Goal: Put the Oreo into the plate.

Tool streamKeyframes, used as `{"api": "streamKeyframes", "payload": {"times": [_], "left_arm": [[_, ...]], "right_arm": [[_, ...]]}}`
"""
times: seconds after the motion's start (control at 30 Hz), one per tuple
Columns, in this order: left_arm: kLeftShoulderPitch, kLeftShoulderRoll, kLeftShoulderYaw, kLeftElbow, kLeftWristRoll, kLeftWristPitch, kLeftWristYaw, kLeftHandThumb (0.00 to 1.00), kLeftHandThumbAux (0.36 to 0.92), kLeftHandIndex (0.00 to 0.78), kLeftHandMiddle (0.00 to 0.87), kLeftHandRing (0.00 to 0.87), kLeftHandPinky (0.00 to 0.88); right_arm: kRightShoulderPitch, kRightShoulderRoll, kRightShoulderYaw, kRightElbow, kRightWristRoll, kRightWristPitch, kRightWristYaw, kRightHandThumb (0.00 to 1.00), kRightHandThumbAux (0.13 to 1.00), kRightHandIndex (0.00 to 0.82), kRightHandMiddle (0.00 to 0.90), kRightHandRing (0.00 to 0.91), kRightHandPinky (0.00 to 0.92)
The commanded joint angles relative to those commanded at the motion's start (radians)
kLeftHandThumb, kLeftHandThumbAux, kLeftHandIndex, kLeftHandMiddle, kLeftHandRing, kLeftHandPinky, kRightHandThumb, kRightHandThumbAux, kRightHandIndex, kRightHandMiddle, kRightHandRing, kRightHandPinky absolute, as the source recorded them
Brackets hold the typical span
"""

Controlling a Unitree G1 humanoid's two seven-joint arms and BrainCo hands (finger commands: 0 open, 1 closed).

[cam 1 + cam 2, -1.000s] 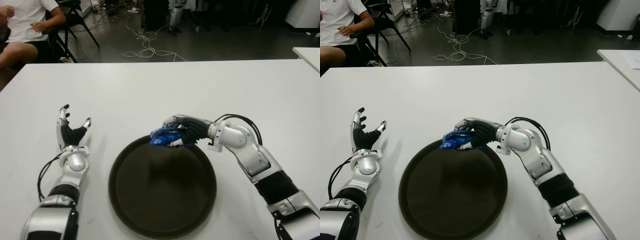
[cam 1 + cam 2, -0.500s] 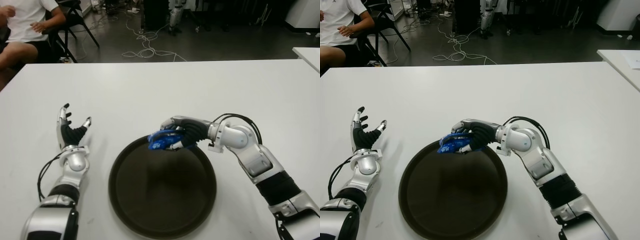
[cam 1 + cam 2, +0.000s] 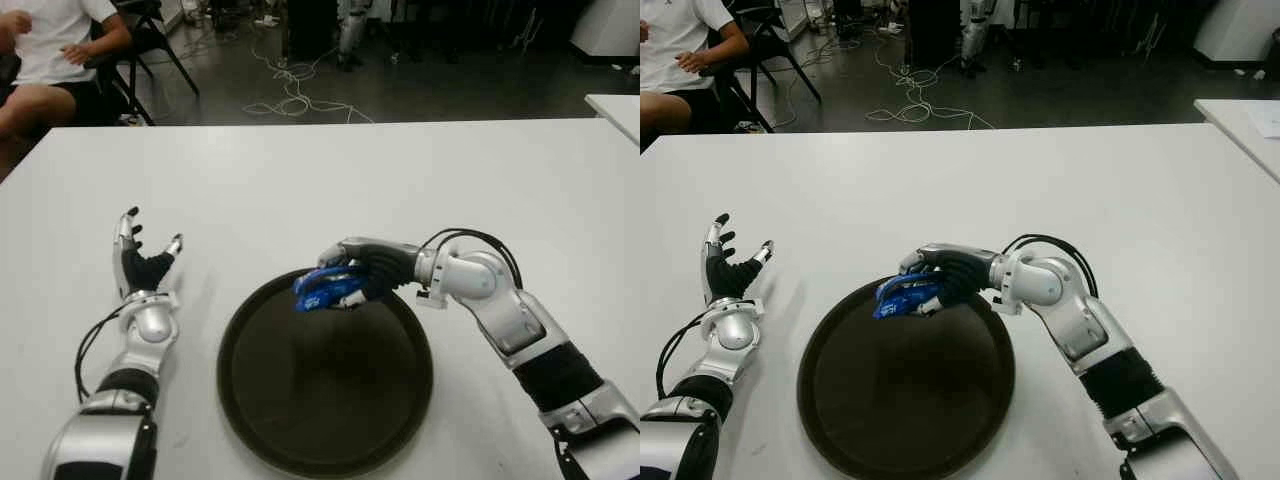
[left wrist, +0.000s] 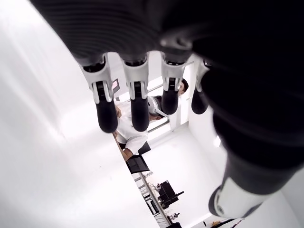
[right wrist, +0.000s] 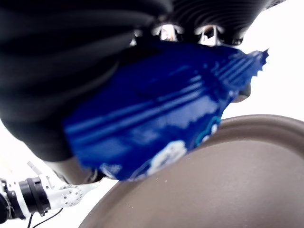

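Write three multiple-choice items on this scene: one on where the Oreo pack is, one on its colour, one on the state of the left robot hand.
1. Where is the Oreo pack?
A. Flat on the table beside the left robot hand
B. Held over the far rim of the plate
C. On the floor

2. What colour is the pack?
A. Blue
B. Red
C. Yellow

3. What state is the left robot hand in?
A. Closed on the pack
B. Gripping the plate
C. Open, holding nothing

Answers:
1 B: the right robot hand grips the Oreo pack above the plate rim.
2 A: the wrapper shows blue in the right wrist view.
3 C: the left robot hand, left of the plate, has spread fingers.
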Motion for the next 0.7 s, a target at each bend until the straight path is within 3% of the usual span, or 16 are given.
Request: {"api": "streamKeyframes", "payload": {"times": [0.33,0.7], "left_arm": [[0.0,-0.001,-0.001,-0.003,0.0,0.016,0.001,0.245,0.766,0.104,0.101,0.12,0.176],[-0.002,-0.003,0.001,-0.005,-0.001,0.023,0.011,0.268,0.771,0.11,0.109,0.129,0.177]], "right_arm": [[0.01,-0.005,0.008,-0.008,-0.008,-0.009,-0.012,0.696,0.728,0.437,0.856,0.873,0.884],[0.01,-0.005,0.015,-0.038,-0.019,0.045,-0.006,0.697,0.728,0.437,0.861,0.874,0.882]]}}
